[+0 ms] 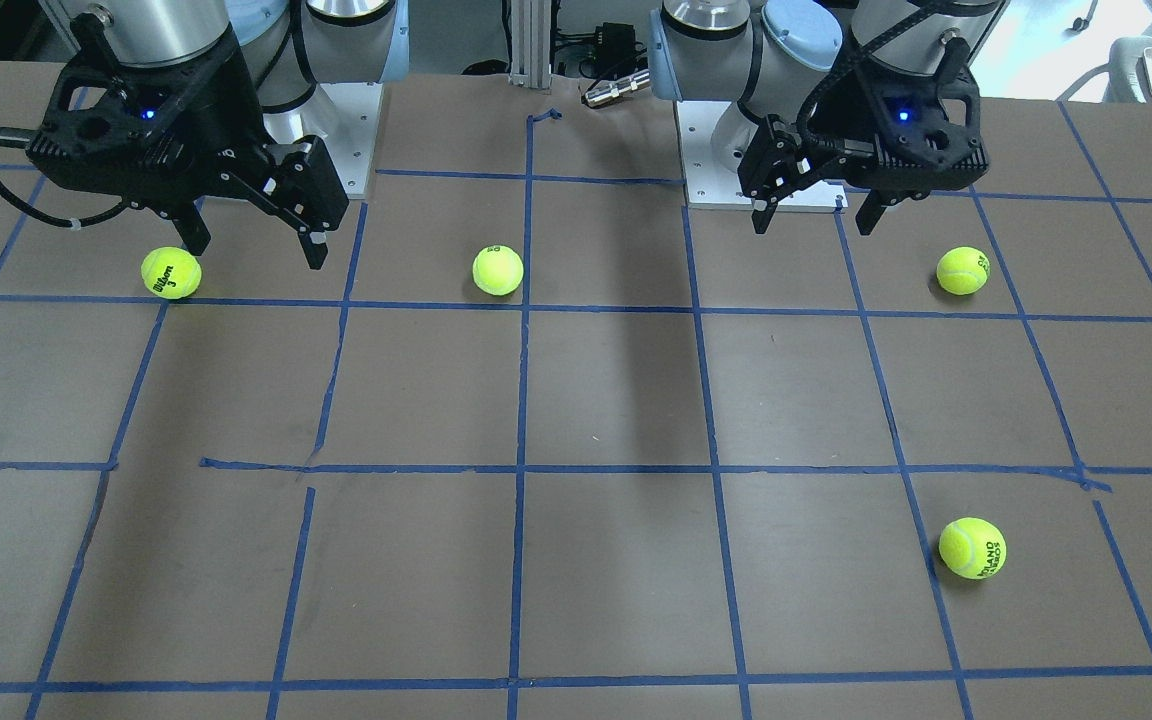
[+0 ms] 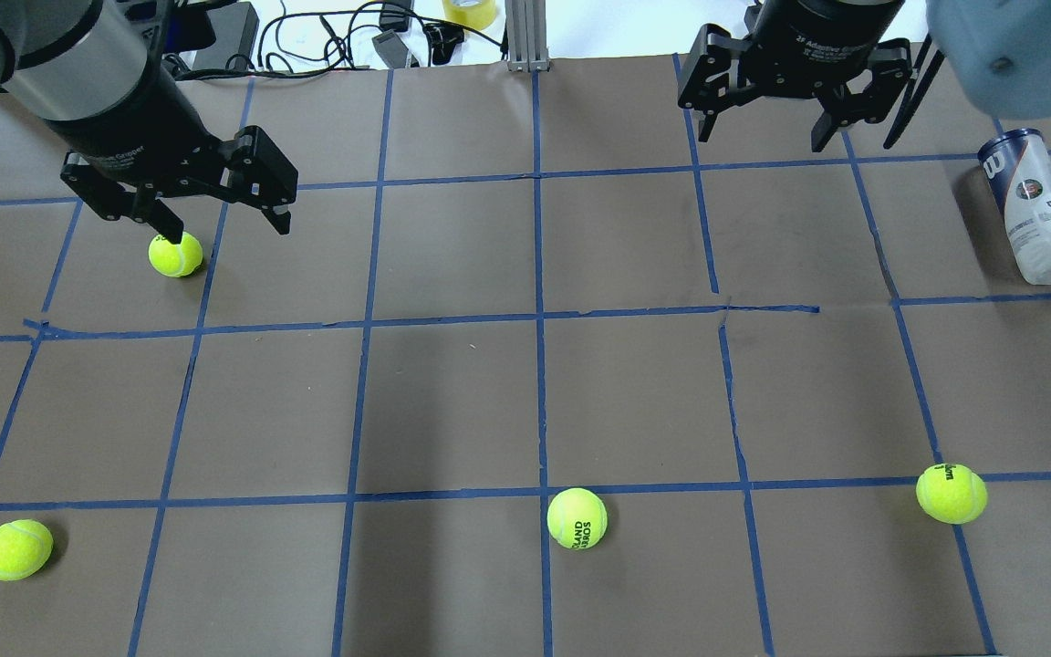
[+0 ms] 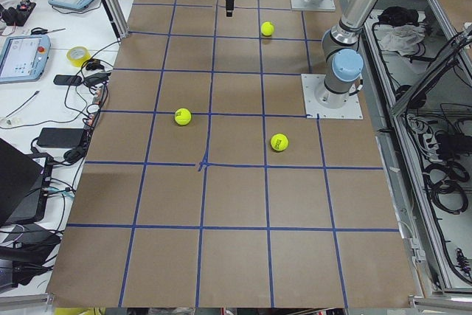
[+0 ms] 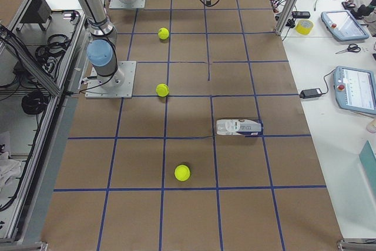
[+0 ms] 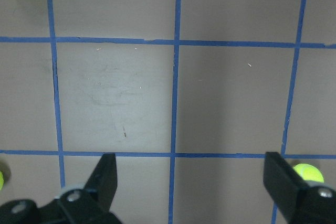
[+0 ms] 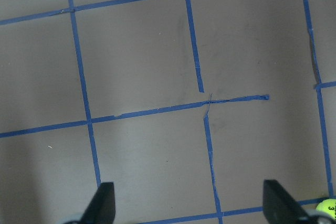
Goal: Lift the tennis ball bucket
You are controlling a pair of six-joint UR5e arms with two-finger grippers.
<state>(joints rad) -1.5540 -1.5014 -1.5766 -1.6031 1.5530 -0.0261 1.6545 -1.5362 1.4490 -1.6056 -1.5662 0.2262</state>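
The tennis ball bucket (image 2: 1036, 208) is a clear can with a white and navy Wilson label. It lies on its side on the brown table at the far right of the overhead view, dark rim pointing away from the robot. It also shows in the exterior right view (image 4: 238, 127). My right gripper (image 2: 763, 137) is open and empty, raised above the table to the left of the can and well apart from it. My left gripper (image 2: 224, 228) is open and empty, raised over the far left side. Neither wrist view shows the can.
Several loose yellow-green tennis balls lie about: one under my left gripper (image 2: 175, 254), one near left (image 2: 15, 549), one near centre (image 2: 577, 518), one near right (image 2: 952, 493). Blue tape lines grid the table. Cables and a tape roll (image 2: 469, 11) lie past the far edge.
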